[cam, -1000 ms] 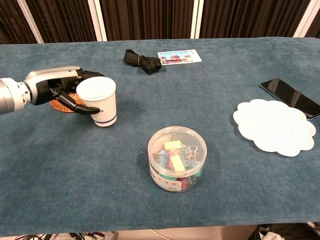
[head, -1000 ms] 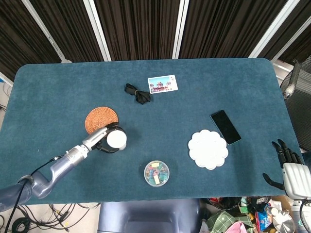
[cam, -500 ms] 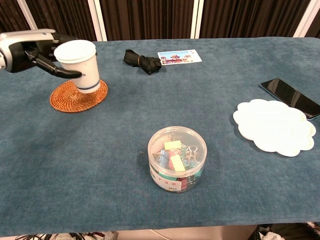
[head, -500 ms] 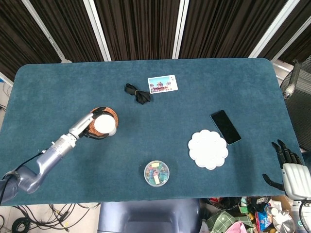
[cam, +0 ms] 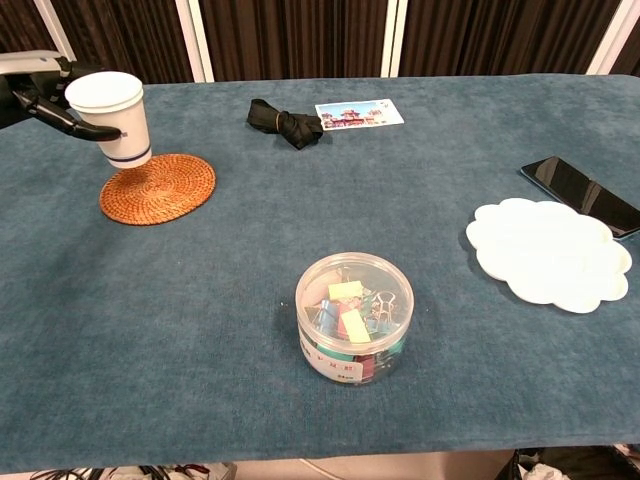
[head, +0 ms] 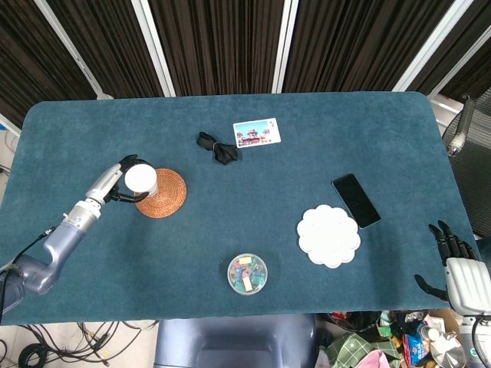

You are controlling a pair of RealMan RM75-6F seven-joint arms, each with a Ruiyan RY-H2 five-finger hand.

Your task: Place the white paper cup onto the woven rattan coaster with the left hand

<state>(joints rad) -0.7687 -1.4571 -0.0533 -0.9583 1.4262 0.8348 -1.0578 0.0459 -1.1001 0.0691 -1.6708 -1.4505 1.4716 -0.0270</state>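
Note:
My left hand (head: pixel 121 178) (cam: pixel 48 92) grips the white paper cup (head: pixel 141 180) (cam: pixel 111 118) and holds it upright in the air. The cup, white with a blue band near its base, hangs over the far left part of the woven rattan coaster (head: pixel 161 193) (cam: pixel 158 187). In the chest view the cup's base sits a little above the coaster's far rim. The round brown coaster lies flat on the blue table at the left. My right hand (head: pixel 454 257) hangs over the table's front right corner, fingers apart, holding nothing.
A clear round tub of coloured clips (head: pixel 247 274) (cam: pixel 353 317) stands near the front middle. A white scalloped plate (head: pixel 328 235) and a black phone (head: pixel 356 200) lie at the right. A black cloth tie (head: pixel 216 148) and a postcard (head: pixel 257 132) lie at the back.
My left hand lifted the cup off the table and carried it back and leftward, from in front of the coaster to above the coaster's far left rim. The right hand stayed still.

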